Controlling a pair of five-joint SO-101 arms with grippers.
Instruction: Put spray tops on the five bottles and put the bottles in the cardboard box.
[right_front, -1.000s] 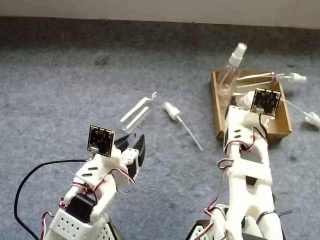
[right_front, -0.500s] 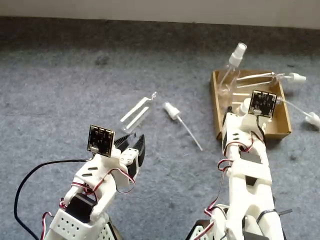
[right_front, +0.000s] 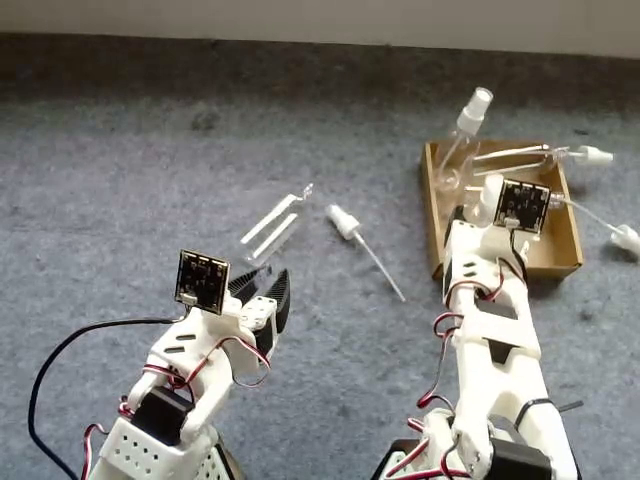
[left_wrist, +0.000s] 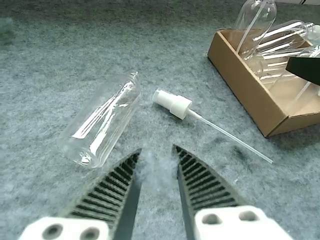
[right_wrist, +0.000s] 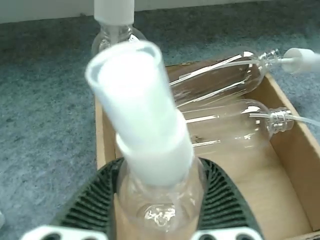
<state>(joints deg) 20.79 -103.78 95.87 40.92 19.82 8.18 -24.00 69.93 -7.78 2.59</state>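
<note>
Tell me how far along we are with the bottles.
Done: three bottles rest in the cardboard box; two spray tops look unseated. In hand: right fingers grip a topped bottle above it. Remaining: bare bottle and loose spray top near the open left fingers.

A grey-blue fuzzy carpet-like surface (right_front: 120, 200) is covering the whole work area, spreading under and around the left gripper (right_front: 268, 278) and the right gripper (right_wrist: 161, 172). Well ahead of both grippers, a darker grey band (right_front: 300, 55) of the same pile is running across the far edge. Beyond it a pale off-white strip (right_front: 300, 18) is closing the view; wall or skirting, cannot tell. A small dark smudge (right_front: 205, 120) is sitting on the pile ahead of the left gripper. Soft, even light is falling, throwing faint shadows.
</note>
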